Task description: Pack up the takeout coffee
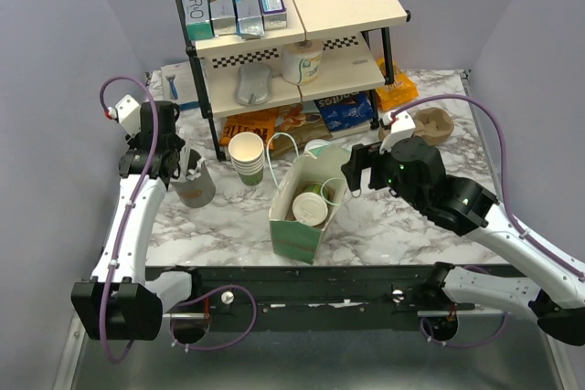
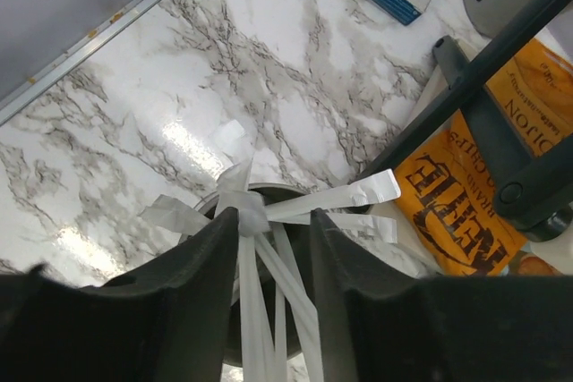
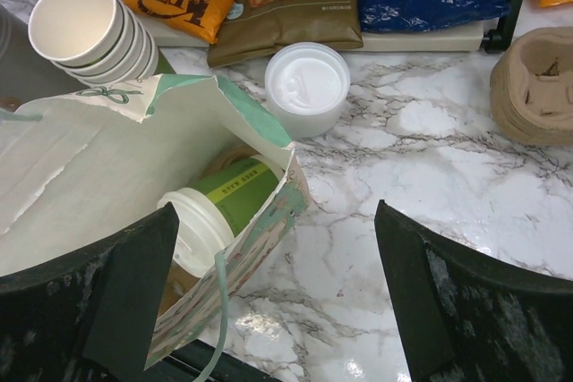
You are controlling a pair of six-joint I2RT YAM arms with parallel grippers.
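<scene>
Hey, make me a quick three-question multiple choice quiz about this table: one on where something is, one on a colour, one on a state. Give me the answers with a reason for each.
1. Where is the takeout coffee?
A. On top of the rack
B. Lying inside the paper bag
C. In the cardboard carrier

2. What colour is its lid?
A. Black
B. White
C. Brown

3. How does the right gripper stand?
A. Shut on the bag's handle
B. Shut on the stacked cups
C. Open, holding nothing

Answers:
1 B: in the right wrist view the cup lies on its side between the bag's walls.
2 B: the lid at the cup's mouth is plainly white.
3 C: its two fingers stand wide apart with nothing clamped between them.
</scene>
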